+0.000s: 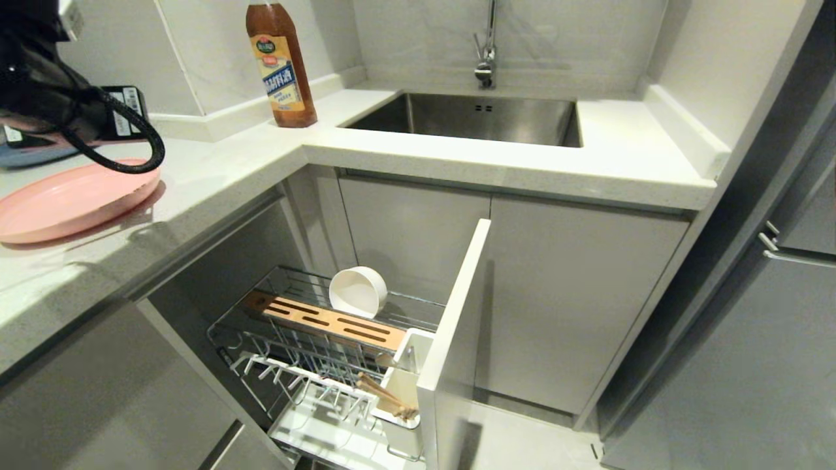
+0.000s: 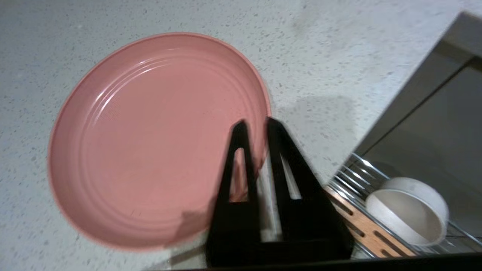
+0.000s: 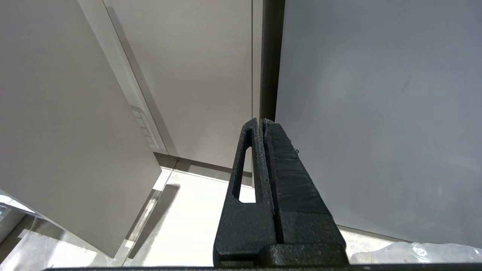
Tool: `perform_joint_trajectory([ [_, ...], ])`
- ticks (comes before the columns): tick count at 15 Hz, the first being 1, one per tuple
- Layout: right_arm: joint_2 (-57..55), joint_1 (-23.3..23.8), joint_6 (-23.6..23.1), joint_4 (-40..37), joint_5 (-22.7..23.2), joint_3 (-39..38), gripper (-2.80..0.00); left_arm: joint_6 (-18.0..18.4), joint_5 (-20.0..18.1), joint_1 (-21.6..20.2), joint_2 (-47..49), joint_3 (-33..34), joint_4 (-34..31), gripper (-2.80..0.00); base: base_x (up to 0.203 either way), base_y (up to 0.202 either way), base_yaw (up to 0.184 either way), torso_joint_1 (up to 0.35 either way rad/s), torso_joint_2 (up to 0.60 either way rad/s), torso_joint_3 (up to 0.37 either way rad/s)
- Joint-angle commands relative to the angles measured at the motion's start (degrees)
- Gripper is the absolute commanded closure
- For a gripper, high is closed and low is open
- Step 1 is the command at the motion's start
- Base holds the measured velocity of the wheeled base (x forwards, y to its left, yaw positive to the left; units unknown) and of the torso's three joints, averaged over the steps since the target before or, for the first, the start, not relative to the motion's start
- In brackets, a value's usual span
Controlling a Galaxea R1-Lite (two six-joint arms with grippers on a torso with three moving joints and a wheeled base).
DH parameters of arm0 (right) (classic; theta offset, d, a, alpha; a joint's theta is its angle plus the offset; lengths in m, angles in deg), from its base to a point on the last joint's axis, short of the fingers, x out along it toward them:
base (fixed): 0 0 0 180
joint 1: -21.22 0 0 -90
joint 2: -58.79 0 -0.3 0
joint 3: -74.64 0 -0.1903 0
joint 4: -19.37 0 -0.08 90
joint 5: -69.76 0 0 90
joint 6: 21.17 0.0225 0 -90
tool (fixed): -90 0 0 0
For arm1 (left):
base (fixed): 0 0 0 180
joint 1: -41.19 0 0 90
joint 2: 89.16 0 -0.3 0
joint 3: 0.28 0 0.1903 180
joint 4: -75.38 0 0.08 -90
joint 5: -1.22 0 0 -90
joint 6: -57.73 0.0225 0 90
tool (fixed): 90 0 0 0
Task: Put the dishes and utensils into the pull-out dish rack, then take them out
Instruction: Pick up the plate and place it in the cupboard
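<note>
Left gripper (image 2: 255, 126) over counter (image 2: 339, 56), fingers slightly apart with a narrow gap, gripping nothing, tips above near rim of pink plate (image 2: 158, 139); likely lining up for an edge pinch. Plate flat on counter, not yet racked. White bowl (image 1: 357, 291) on its side in pull-out rack (image 1: 313, 346), behind wooden block (image 1: 326, 320); chopsticks (image 1: 385, 395) in white cup (image 1: 408, 375). Fork unseen. Right gripper (image 3: 261, 122) pressed closed, empty, parked facing cabinet fronts. Finger gap visible in left wrist view only; chopsticks in head view only.
</note>
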Motion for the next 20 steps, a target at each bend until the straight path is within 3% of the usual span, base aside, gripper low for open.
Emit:
perform_joint_trajectory([
  [1,0.00,-0.04,-0.02,-0.02,0.00,-0.16,0.00,-0.03,0.44,-0.43,3.29,-0.02,-0.05,-2.80,0.000,0.000,0.000,0.000,0.00,0.000],
  [6,0.00,-0.02,0.03,-0.01,0.00,-0.13,0.00,-0.03,0.65,-1.19,5.26,-0.02,0.29,-2.80,0.000,0.000,0.000,0.000,0.00,0.000],
  [11,0.00,-0.06,-0.02,-0.02,0.00,-0.12,0.00,-0.22,0.65,-3.31,7.98,-0.01,5.68,-2.80,0.000,0.000,0.000,0.000,0.00,0.000],
  [20,0.00,0.00,0.03,-0.01,0.00,-0.13,0.00,-3.28,-0.13,-5.44,10.87,-0.01,6.22,-2.80,0.000,0.000,0.000,0.000,0.00,0.000],
])
